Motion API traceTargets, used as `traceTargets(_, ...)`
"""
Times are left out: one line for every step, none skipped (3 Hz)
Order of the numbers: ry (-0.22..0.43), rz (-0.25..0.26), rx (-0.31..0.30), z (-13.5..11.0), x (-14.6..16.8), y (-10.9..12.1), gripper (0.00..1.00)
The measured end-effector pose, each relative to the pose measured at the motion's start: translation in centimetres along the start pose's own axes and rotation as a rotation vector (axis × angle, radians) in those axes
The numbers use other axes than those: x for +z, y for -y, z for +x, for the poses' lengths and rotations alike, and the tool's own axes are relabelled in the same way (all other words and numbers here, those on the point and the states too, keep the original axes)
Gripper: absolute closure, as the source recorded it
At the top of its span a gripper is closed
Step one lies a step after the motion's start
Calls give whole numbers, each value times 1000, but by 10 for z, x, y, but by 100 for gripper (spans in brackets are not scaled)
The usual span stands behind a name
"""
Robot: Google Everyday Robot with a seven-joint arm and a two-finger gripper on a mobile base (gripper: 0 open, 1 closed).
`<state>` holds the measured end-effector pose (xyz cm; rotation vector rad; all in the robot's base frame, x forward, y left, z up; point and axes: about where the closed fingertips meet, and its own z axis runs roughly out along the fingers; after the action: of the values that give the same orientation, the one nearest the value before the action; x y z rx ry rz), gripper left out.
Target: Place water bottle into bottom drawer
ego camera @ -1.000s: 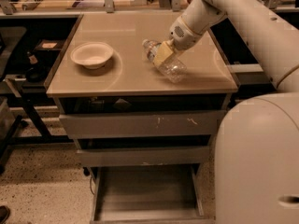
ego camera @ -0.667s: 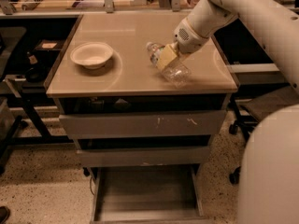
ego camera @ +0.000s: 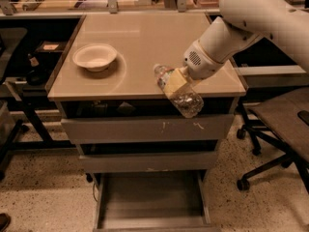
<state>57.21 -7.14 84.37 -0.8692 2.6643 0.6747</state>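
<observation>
One gripper [ego camera: 175,82] at table [ego camera: 145,37] edge; apparently clasping water bottle [ego camera: 186,102].

Water bottle [ego camera: 189,103]: small, clear crinkled plastic, pale label band, small cap. Tilted, cap end up-left, base down-right, base hanging past tabletop front edge. Gripper [ego camera: 175,82] clasps it mid-body at label. Bottom drawer [ego camera: 150,197]: grey, pulled out, wide shallow tray w/ plain flat floor, low down below bottle.
</observation>
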Motion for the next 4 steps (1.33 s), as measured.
traceTargets(2, 0, -1, -1, 0, 0, 100)
traceTargets(6, 3, 14, 11, -6, -10, 100)
traceTargets(8, -4, 64, 40, -10, -33, 100)
traceTargets(-13, -46, 142, 87, 5, -61, 100)
